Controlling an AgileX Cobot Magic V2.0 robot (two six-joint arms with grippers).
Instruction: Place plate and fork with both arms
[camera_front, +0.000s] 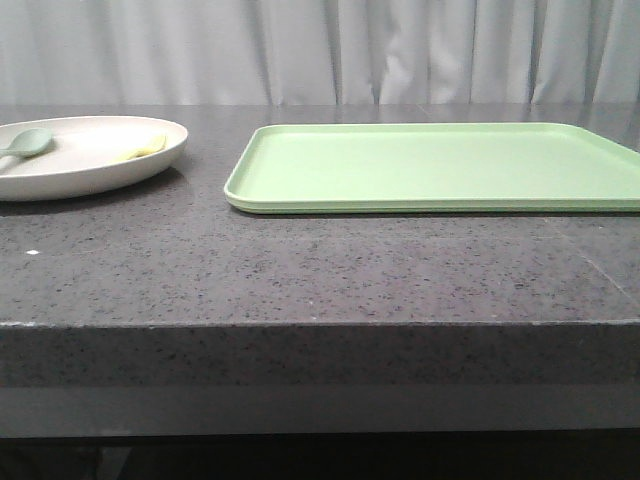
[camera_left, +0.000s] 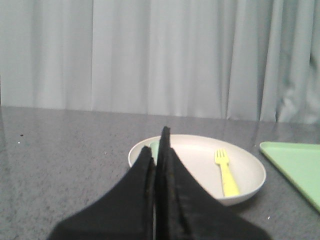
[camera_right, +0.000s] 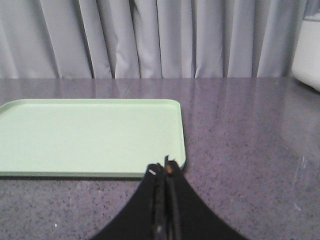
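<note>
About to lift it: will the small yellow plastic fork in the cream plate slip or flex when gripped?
The small yellow plastic fork looks thin and light, probably slightly bendy. Lying flat inside the round cream plate, it may slide rather than lift.

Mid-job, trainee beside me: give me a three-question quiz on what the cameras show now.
1. True or false: the fork lies inside the plate.
2. What else lies in the plate? A) a grey-green spoon B) a knife C) a cup
3. Fill in: the green tray holds ____ so far.

Key: 1 true. 2 A. 3 nothing. Both the left pincer and right pincer are shut and empty.
</note>
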